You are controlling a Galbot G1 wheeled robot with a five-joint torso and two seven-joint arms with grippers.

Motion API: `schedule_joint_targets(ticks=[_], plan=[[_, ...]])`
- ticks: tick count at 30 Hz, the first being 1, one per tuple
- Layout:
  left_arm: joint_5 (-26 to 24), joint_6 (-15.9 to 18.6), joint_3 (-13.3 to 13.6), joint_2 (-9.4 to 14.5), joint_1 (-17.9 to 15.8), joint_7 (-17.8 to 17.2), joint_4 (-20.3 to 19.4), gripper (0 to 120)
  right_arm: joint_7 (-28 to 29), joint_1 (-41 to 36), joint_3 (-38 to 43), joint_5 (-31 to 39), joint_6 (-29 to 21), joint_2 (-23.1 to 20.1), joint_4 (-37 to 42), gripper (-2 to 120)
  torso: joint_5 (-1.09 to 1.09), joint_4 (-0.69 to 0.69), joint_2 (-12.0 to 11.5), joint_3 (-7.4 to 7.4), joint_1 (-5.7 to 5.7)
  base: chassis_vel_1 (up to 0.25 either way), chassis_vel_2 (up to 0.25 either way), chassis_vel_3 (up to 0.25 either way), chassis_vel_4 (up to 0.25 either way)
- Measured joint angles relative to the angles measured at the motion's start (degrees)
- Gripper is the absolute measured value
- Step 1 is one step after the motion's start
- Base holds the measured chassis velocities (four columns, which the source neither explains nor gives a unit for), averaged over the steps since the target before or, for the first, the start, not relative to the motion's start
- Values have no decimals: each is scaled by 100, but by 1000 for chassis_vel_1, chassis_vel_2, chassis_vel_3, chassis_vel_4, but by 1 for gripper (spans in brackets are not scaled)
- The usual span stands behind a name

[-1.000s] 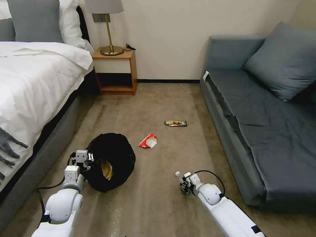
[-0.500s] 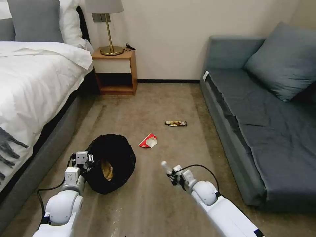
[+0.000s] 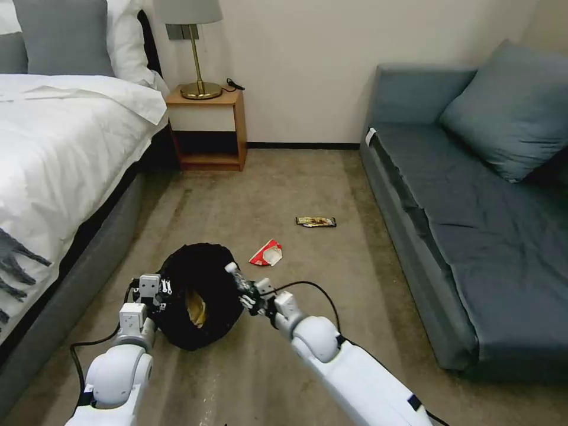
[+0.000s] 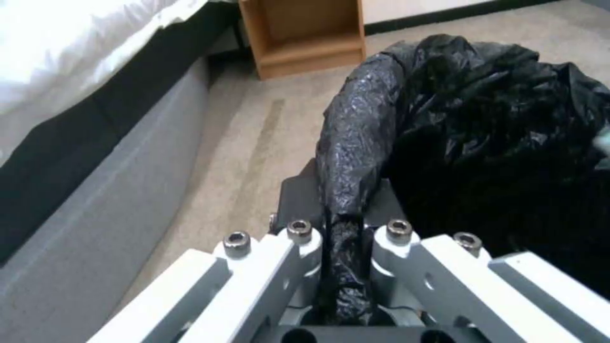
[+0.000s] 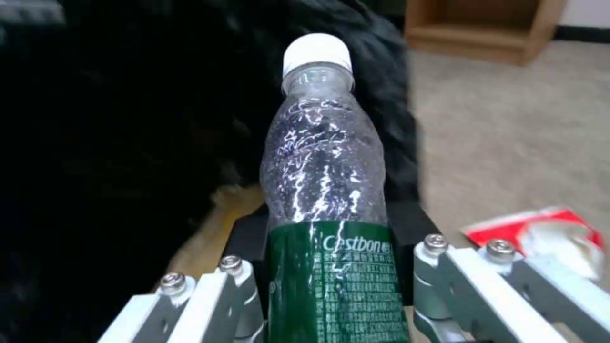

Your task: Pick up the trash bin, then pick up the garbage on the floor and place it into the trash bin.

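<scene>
The trash bin (image 3: 198,296) is round and black, tipped open toward the camera, with brown paper (image 3: 195,307) inside. The clear bottle (image 3: 238,283) is at its rim. The red carton (image 3: 266,254) and snack wrapper (image 3: 316,222) lie on the carpet.

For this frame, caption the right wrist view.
Right gripper holds a clear plastic bottle with green label, white cap aimed at the black-bagged trash bin.

My bottle (image 5: 327,190) runs off the frame below its green label; the trash bin (image 3: 201,278) hides most of the brown paper inside.
</scene>
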Motion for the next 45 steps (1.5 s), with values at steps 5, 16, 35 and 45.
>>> schedule_joint_targets(ticks=[5,16,35,45], plan=[[-16,16,-29,-18,33,-4,-61,0,52,258,-249,67,2,224,-173,35,1,0,0,0,0,0,0,0,0],[-33,11,-207,-62,253,7,-225,0,352,494,-559,35,-65,600,-488,49,1,1,0,0,0,0,0,0,0],[-190,-84,-421,-126,340,36,-206,0,349,-91,-236,-169,117,443,-165,100,2,0,0,-1,0,0,0,0,0],[-148,-173,-646,-110,419,41,-119,0,-157,-361,301,243,211,-189,303,100,2,0,0,-1,0,0,0,0,0]])
